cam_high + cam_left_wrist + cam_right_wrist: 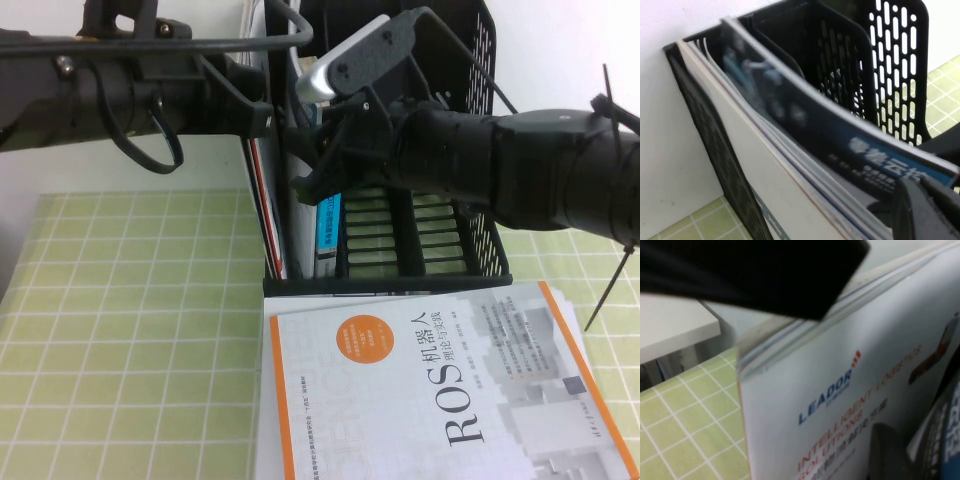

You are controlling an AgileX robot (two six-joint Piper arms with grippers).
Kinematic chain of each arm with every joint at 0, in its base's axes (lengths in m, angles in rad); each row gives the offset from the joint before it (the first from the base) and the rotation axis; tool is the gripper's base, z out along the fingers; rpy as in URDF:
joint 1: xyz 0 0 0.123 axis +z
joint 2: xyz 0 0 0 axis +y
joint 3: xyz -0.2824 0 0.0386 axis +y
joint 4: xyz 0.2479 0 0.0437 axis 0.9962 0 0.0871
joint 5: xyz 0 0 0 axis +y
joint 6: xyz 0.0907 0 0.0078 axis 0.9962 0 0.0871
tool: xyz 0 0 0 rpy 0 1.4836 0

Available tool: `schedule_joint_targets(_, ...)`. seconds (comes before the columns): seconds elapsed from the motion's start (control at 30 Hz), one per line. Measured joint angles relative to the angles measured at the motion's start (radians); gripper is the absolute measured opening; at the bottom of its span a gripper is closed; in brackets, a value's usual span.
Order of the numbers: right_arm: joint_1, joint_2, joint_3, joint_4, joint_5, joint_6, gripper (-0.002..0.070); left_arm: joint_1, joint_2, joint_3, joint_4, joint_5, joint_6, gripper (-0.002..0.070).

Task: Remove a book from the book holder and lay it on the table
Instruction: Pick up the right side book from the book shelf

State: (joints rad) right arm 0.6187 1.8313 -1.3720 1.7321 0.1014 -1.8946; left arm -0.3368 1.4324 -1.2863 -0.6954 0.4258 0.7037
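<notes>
Book holder, three-slot — left gripper, right gripper there.

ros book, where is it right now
The ROS book lies flat on the table at the high view's bottom right, just in front of the book holder, cover up.

Plain white wall behind tall black plastic file rack; green-checked tabletop before it; even, soft light; white ledge nearby.

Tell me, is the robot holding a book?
Cannot tell. Right gripper is at a white book's top edge in the book holder; left gripper hovers beside it.
</notes>
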Motion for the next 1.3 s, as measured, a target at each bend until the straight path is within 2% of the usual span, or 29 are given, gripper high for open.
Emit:
schedule_joint_targets(0.13,0.000,0.012,-0.018,0.000,0.006,0.000,0.0095,0.000,0.000,-0.002,0.000,0.001,0.000,-0.0003)
schedule_joint_targets(0.23,0.000,0.012,-0.024,0.002,0.006,0.000,0.0040,0.000,0.000,-0.002,0.000,0.001,0.000,-0.0003)
schedule_joint_targets(0.43,0.000,-0.022,-0.026,0.002,-0.008,0.005,0.0029,0.000,0.000,-0.002,0.000,0.001,0.000,-0.0003)
schedule_joint_targets(0.77,0.000,-0.256,-0.031,0.004,-0.023,-0.025,0.0028,0.000,0.000,-0.002,0.000,0.027,0.004,-0.0003)
schedule_joint_targets(0.93,0.000,-0.302,-0.034,0.004,-0.037,-0.029,0.0028,0.000,0.000,-0.002,0.000,0.031,0.009,-0.0003)
schedule_joint_targets(1.17,0.002,-0.357,-0.034,0.017,-0.084,-0.159,0.0028,0.000,-0.009,-0.002,0.000,0.051,0.009,-0.0003)
schedule_joint_targets(1.3,0.004,-0.455,-0.034,0.019,-0.093,-0.172,0.0027,0.000,-0.065,-0.002,0.000,0.059,-0.013,-0.0003)
